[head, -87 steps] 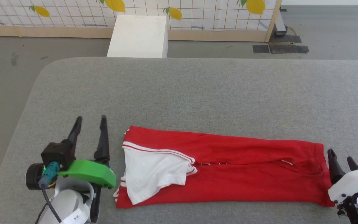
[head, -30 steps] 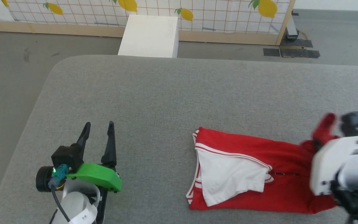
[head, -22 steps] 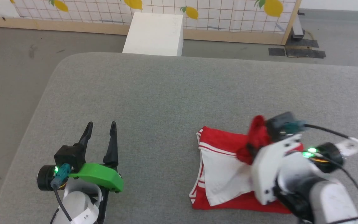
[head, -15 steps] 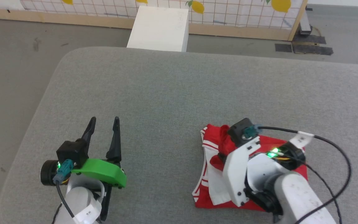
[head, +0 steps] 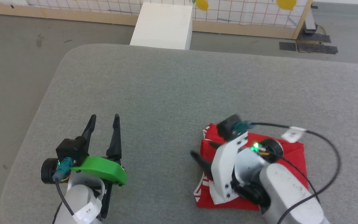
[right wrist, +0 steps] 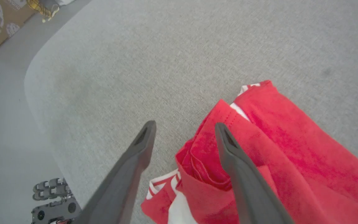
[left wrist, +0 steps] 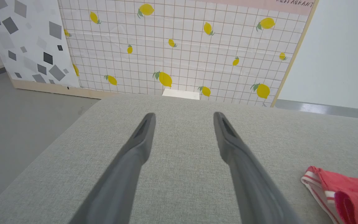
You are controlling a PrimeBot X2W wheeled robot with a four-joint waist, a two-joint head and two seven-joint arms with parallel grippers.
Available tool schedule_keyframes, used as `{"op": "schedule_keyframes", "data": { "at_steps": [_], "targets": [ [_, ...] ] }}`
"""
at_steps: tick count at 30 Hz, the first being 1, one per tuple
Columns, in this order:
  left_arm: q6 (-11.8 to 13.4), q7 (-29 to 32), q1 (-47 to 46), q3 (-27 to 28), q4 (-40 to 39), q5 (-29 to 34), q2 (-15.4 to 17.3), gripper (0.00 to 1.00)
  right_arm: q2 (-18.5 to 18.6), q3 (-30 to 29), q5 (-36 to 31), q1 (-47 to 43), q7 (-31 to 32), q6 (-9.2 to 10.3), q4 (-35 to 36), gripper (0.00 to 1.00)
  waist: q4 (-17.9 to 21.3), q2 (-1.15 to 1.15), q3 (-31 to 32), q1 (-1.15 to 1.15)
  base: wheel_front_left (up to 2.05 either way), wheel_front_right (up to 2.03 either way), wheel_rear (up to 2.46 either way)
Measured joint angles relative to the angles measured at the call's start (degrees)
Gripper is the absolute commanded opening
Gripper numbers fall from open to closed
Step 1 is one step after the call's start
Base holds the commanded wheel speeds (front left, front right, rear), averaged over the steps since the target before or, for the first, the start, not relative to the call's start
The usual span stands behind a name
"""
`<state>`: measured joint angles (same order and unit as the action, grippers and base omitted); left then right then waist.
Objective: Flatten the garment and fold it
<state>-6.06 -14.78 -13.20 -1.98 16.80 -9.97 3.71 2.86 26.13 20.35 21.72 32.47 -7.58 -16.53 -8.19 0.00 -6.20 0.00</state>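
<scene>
The garment (head: 291, 155) is a red shirt with striped trim, lying folded over on itself at the near right of the grey padded table (head: 166, 87). My right gripper (head: 202, 148) hangs over the garment's left edge. Its fingers are open and hold nothing. In the right wrist view, the right gripper (right wrist: 185, 125) stands spread above a rumpled red fold of the garment (right wrist: 291, 149). My left gripper (head: 104, 116) rests open over bare table at the near left, well apart from the shirt. In the left wrist view, the left gripper (left wrist: 183, 114) is open, with the garment (left wrist: 346, 189) at the lower right.
A white box (head: 163, 25) stands on the floor beyond the table's far edge, in front of a lemon-patterned panel (left wrist: 182, 46). The table's rounded left corner (head: 64, 59) drops to grey floor. A black cable (head: 331, 149) loops off my right wrist.
My right gripper carried the garment's right end leftward over the rest, doubling it, then opened and let go. The left arm held still. The head camera shifted.
</scene>
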Motion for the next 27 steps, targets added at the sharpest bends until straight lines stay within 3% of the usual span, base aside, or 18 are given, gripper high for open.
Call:
{"op": "schedule_keyframes", "data": {
  "at_steps": [7,13,17,20,27],
  "targets": [
    [0.0,0.0,0.4,0.9,-0.4,0.4,-0.2,1.0,-0.1,-7.4,4.6,-0.2,-21.2,0.01,11.0,1.0,1.6,0.0,1.2,0.0,0.0,0.0,0.0],
    [0.0,0.0,1.6,1.2,-1.0,0.4,-0.3,1.0,-0.1,-22.7,4.4,-8.3,-33.6,0.01,15.4,1.0,3.0,0.0,2.3,0.0,0.0,0.0,0.0],
    [0.0,0.0,1.8,1.3,-1.2,0.5,-0.3,1.0,0.1,-31.1,4.6,-14.3,-34.5,0.02,12.8,1.0,3.8,0.0,2.9,0.0,0.0,0.0,0.0],
    [0.0,0.0,2.0,1.3,-1.5,0.6,-0.3,1.0,0.1,-33.9,7.6,-16.6,-33.7,0.01,9.6,1.0,4.1,0.0,3.1,0.0,0.0,0.0,0.0],
    [-0.3,0.0,2.7,1.3,-1.5,0.8,-0.4,1.0,0.1,-35.2,22.9,-17.8,-24.5,0.01,-3.2,1.0,4.5,0.0,3.5,0.0,0.0,0.0,0.0]
  ]
}}
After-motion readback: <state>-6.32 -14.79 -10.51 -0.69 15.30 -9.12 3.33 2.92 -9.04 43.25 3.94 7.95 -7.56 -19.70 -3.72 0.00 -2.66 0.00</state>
